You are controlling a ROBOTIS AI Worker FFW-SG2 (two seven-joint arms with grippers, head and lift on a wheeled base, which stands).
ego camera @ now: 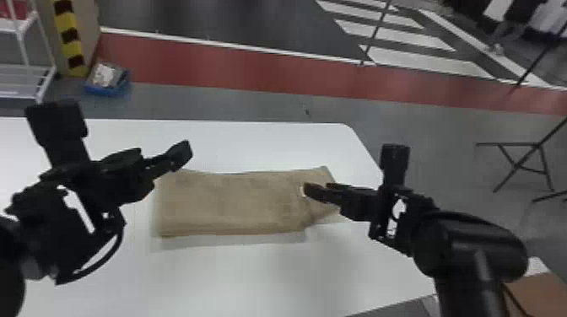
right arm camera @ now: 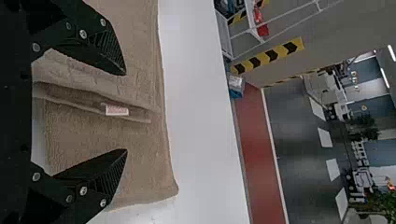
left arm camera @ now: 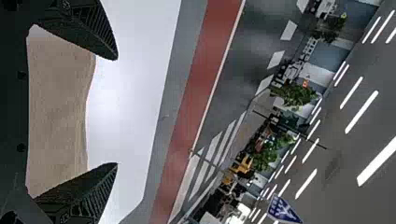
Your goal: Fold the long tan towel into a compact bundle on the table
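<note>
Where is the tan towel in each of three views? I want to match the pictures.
Head view: tan towel near the middle, on the white table.
Left wrist view: towel seen between the left tool's fingers.
Right wrist view: towel behind the right tool's fingers.
Shared landmark: red floor strip beyond the table.

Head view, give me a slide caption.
Two open grippers, left and right, hover around a folded tan towel on a white table.
</note>
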